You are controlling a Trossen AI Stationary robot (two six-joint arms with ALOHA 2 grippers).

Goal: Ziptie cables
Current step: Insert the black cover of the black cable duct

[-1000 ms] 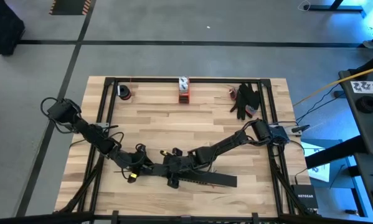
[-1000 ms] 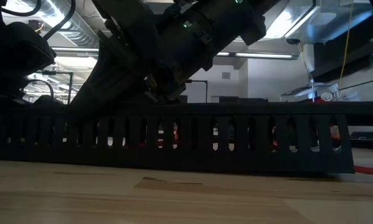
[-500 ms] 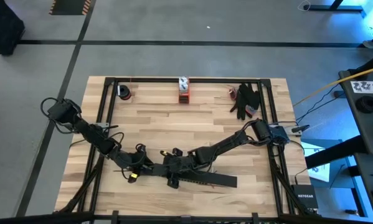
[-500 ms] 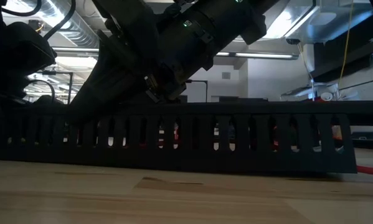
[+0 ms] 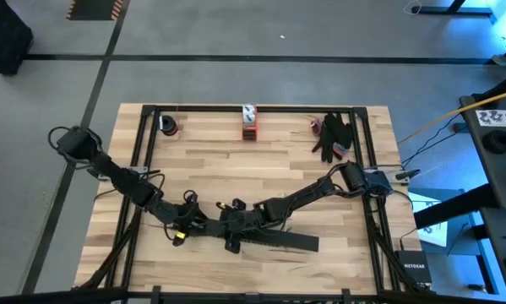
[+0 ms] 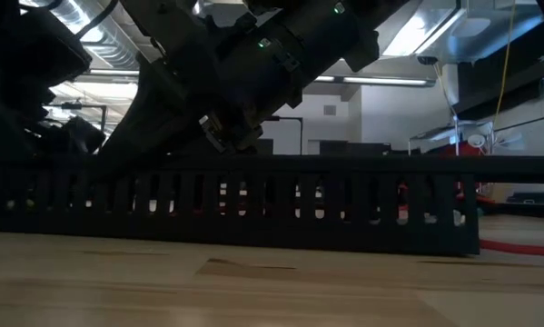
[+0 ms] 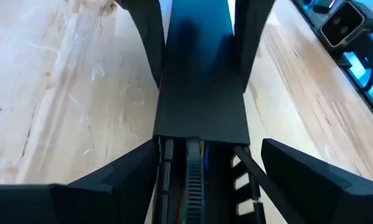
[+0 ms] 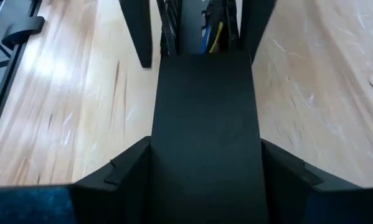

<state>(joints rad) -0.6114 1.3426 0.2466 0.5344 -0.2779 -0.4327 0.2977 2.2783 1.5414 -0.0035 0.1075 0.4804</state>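
In the lower middle of the high view, the left gripper [image 5: 204, 226] and the right gripper [image 5: 234, 225] both grasp the long black slotted channel [image 5: 274, 241] on the tabletop [image 5: 261, 173]. The cables [image 8: 212, 34] lie inside the channel, between the jaws.

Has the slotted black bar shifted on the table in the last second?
Yes. In the low view the slotted black bar's right end has slid left, exposing more of the red cable lying behind it; the room behind stays put.
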